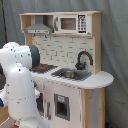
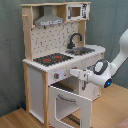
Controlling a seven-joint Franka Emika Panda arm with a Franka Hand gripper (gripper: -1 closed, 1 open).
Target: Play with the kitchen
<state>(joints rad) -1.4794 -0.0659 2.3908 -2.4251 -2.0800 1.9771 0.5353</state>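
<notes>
The kitchen (image 1: 75, 82) (image 2: 37, 80) is a tall white and light-wood toy with a black-red stovetop (image 2: 52, 58) (image 1: 42, 67), a black faucet (image 1: 84, 59) (image 2: 75, 40) over a sink (image 1: 70, 74), a tiled back and a grey hood (image 2: 50, 21). In the second exterior view its windowed oven door (image 2: 70, 102) stands open under the stovetop. My gripper (image 2: 75, 73) reaches in from the second exterior view's right, just above that door and close to the knob panel (image 2: 57, 76). In the first exterior view my own arm (image 1: 20, 85) hides the gripper.
A toy microwave (image 1: 70, 23) sits in the top shelf. A rounded counter (image 1: 97, 79) juts out past the sink. Grey curtain hangs behind the kitchen, and wooden floor (image 2: 112, 107) lies in front. My white arm rises along the second exterior view's right edge (image 2: 120, 50).
</notes>
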